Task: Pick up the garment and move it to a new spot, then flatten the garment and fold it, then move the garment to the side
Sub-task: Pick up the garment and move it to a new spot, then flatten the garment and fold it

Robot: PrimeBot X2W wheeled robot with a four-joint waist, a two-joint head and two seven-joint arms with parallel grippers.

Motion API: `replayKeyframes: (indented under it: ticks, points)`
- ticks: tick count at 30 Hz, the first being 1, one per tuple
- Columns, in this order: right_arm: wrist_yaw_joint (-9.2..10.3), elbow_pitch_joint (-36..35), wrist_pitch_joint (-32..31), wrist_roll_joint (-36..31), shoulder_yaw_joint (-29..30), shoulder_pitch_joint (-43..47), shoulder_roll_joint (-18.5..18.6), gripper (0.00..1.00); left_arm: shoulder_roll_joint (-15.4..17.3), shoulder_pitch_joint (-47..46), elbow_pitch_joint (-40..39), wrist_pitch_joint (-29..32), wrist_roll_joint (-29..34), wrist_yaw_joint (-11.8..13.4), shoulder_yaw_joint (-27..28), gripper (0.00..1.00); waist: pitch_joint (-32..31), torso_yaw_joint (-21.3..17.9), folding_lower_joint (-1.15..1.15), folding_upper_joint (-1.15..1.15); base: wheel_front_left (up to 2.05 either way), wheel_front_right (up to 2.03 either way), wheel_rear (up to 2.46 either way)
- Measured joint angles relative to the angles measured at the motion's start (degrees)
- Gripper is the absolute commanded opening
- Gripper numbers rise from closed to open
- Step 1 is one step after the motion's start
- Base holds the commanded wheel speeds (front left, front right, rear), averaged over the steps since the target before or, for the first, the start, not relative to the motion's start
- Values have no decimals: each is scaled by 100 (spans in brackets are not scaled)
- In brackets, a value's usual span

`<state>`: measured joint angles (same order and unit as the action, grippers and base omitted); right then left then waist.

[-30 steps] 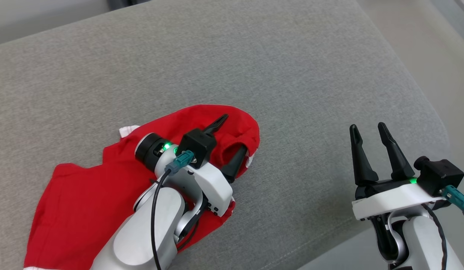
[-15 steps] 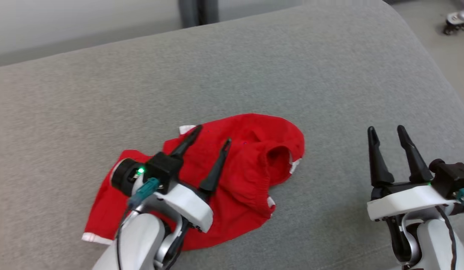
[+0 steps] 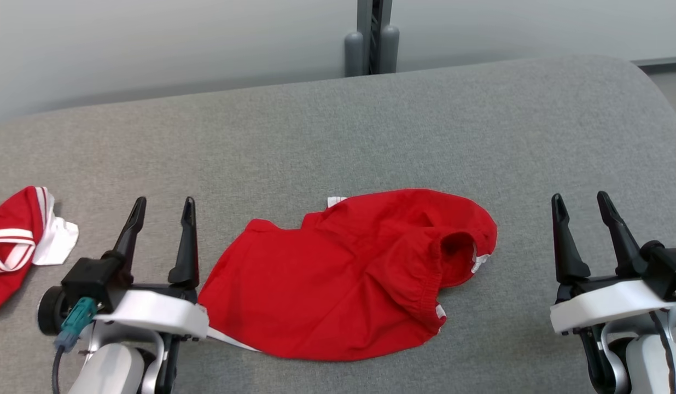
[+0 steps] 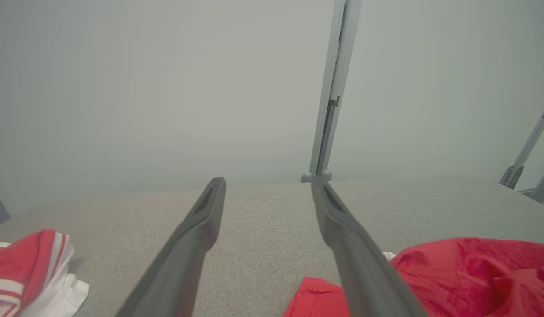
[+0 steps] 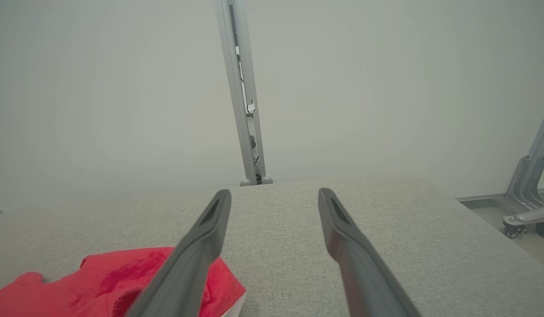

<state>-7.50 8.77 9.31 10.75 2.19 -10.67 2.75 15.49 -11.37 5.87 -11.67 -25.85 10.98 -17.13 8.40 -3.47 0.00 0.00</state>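
The garment (image 3: 349,273) has been released by the left gripper (image 3: 164,203), withdrawn to its 9 o'clock, wide open and empty like the right gripper (image 3: 579,198); flattening is judged next.

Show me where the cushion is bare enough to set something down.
Bare: the wide band of grey cushion behind the red garment, and the patch between it and the right gripper. Crowded: the left end, where the left gripper stands between the garment and a striped red-and-white cloth.

Garment (image 3: 338,284): red cloth, matt, creased. Cushion (image 3: 316,137): grey woven fabric, coarse, matt. My fingers (image 3: 565,241): dark plastic by looks, matt, smooth.
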Motion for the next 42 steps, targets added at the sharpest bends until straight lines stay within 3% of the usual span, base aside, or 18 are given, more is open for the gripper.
replayKeyframes:
  ticks: [6, 20, 38, 42]
  points:
    - [0, -196, -181, -74, -86, 266, 18, 100, 230, 424, -250, 55, -16, 71, 69, 100, -272, 106, 0, 0, 0, 0, 0]
    - [0, -684, -519, -116, -46, 1131, 71, 100, 345, 1039, -512, 258, -59, 154, -64, 100, -839, 222, 0, 0, 0, 0, 0]
    - [0, -967, -682, -174, 2, 1241, 54, 100, 367, 1084, -516, 342, -111, 218, -143, 100, -862, 247, 0, 0, 0, 0, 0]
    - [0, -960, -823, -207, -204, 1209, 193, 100, 358, 1028, -506, 343, -110, 218, -165, 100, -837, 308, 0, 0, 0, 0, 0]
